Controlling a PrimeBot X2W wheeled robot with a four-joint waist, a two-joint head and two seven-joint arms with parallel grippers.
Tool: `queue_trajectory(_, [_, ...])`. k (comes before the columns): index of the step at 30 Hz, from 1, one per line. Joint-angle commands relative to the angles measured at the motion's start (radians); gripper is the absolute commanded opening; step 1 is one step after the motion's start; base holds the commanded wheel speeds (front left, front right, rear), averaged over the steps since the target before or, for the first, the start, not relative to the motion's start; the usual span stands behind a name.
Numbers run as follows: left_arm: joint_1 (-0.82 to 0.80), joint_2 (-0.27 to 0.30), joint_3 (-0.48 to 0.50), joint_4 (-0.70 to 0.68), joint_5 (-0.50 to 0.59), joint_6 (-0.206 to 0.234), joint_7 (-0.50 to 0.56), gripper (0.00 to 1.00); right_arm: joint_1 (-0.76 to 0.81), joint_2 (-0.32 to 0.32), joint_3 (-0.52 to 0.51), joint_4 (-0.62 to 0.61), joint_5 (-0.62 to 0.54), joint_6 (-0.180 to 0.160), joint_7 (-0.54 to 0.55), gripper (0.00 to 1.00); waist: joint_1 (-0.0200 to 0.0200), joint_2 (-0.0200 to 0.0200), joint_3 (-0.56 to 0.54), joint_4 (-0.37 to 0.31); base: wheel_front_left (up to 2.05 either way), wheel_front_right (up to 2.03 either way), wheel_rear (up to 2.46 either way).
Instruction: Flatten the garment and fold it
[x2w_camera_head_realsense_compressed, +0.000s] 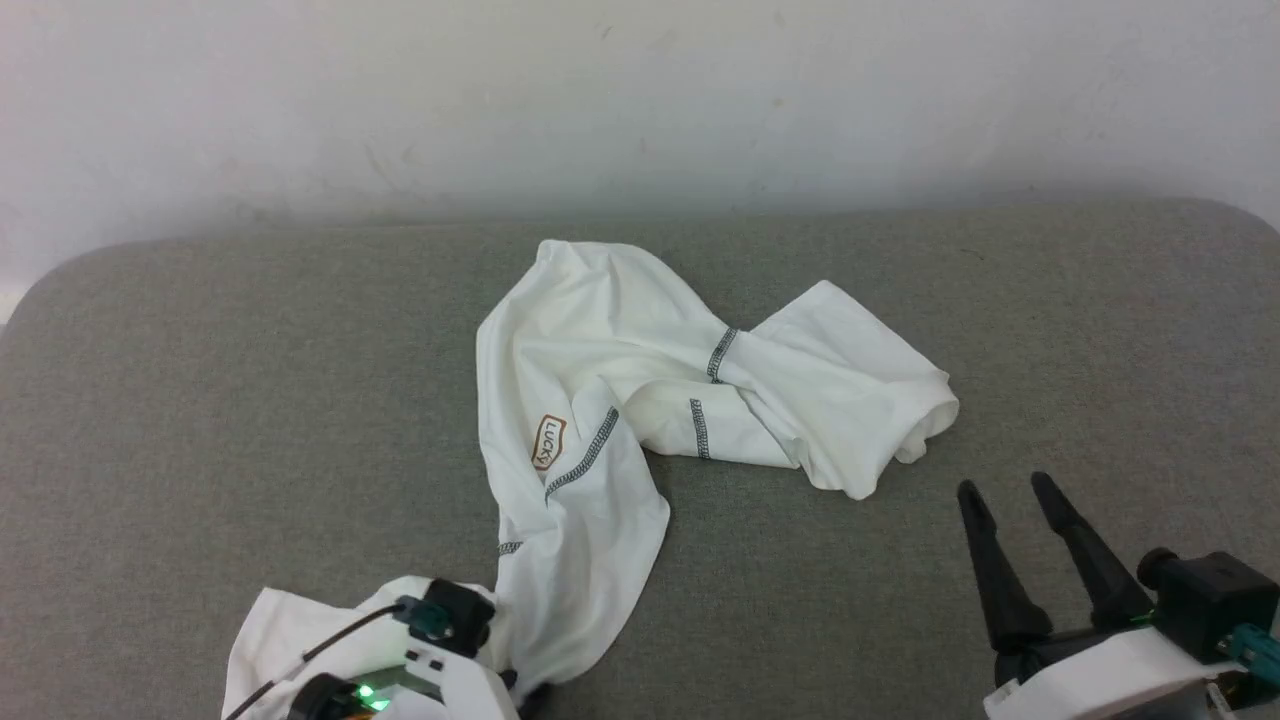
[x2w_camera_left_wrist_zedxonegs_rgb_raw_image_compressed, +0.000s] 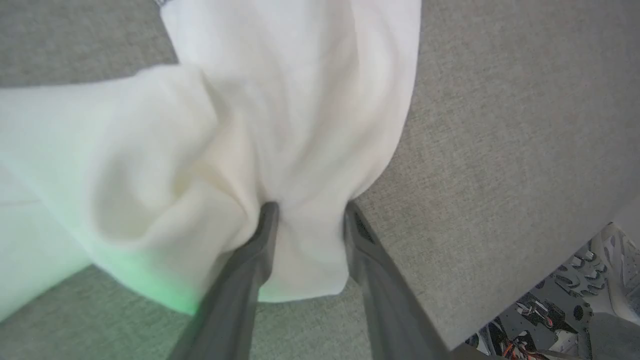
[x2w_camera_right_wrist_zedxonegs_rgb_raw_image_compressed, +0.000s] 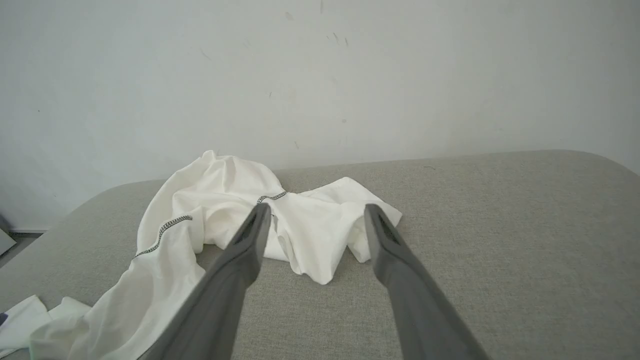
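The crumpled white T-shirt (x2w_camera_head_realsense_compressed: 600, 400) lies on the bench (x2w_camera_head_realsense_compressed: 200, 400), from the middle to the near edge. There the left tool (x2w_camera_left_wrist_zedxonegs_rgb_raw_image_compressed: 310, 210) stands wide around its cloth, ready to pinch. The right tool (x2w_camera_head_realsense_compressed: 1003, 485) hovers wide, empty.

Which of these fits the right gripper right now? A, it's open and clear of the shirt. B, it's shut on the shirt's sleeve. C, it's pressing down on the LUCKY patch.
A: in the head view the right gripper has its fingers spread over the bare grey surface, with a gap between them and the nearest edge of the garment.
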Motion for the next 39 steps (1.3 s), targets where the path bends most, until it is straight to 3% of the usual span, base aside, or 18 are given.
queue_trajectory(1, [0.018,-0.012,-0.016,0.041,-0.010,-0.004,0.008,0.00,-0.002,0.002,-0.008,0.002,0.006,-0.001,-0.007,1.00,0.0001,-0.0002,-0.002,0.000,0.00,0.00,0.00])
queue_trajectory(4, [0.005,0.036,0.040,0.018,0.003,0.031,-0.058,0.00,0.009,0.002,-0.027,0.001,0.008,-0.001,-0.011,1.00,0.0001,-0.0002,0.000,0.009,0.00,0.00,0.00])
queue_trajectory(11, [0.035,0.259,0.242,-0.100,-0.026,0.204,-0.145,0.00,0.017,0.002,-0.046,-0.002,0.013,-0.001,-0.016,1.00,0.0001,-0.0002,0.008,0.033,0.00,0.00,0.00])
queue_trajectory(15, [0.080,0.316,0.339,-0.101,-0.096,0.249,-0.180,0.00,0.007,0.002,-0.048,-0.005,0.011,-0.001,-0.015,1.00,0.0001,-0.0002,0.024,0.037,0.00,0.00,0.00])
queue_trajectory(17, [0.107,0.311,0.373,-0.073,-0.143,0.253,-0.193,0.00,-0.001,0.002,-0.045,-0.007,0.009,-0.001,-0.014,1.00,0.0001,-0.0002,0.035,0.034,0.00,0.00,0.00])
queue_trajectory(20, [0.138,0.283,0.407,-0.016,-0.200,0.224,-0.224,0.00,-0.012,0.002,-0.043,-0.002,0.007,-0.001,-0.013,1.00,0.0001,-0.0002,0.046,0.026,0.00,0.00,0.00])
queue_trajectory(22, [0.147,0.255,0.428,0.009,-0.219,0.208,-0.269,1.00,-0.017,0.002,-0.042,0.002,0.006,-0.001,-0.013,1.00,0.0001,-0.0002,0.048,0.021,0.00,0.00,0.00])
queue_trajectory(25, [0.156,0.214,0.458,0.008,-0.228,0.193,-0.354,1.00,-0.016,0.002,-0.048,0.008,0.005,-0.001,-0.013,1.00,0.0001,-0.0002,0.041,0.020,0.00,0.00,0.00])
queue_trajectory(30, [0.182,0.149,0.513,-0.068,-0.193,0.204,-0.525,1.00,-0.012,0.002,-0.059,0.019,0.004,-0.001,-0.005,1.00,0.0001,-0.0002,0.016,0.029,0.00,0.00,0.00])
queue_trajectory(34, [0.201,0.095,0.554,-0.161,-0.096,0.203,-0.559,1.00,-0.024,0.002,-0.055,0.042,0.005,-0.001,0.011,1.00,0.0001,-0.0002,0.001,0.043,0.00,0.00,0.00])
queue_trajectory(39, [0.237,-0.006,0.634,-0.281,0.112,0.207,-0.561,1.00,-0.083,-0.006,-0.031,0.134,0.013,-0.001,0.075,1.00,0.0001,-0.0002,0.002,0.055,0.00,0.00,0.00])
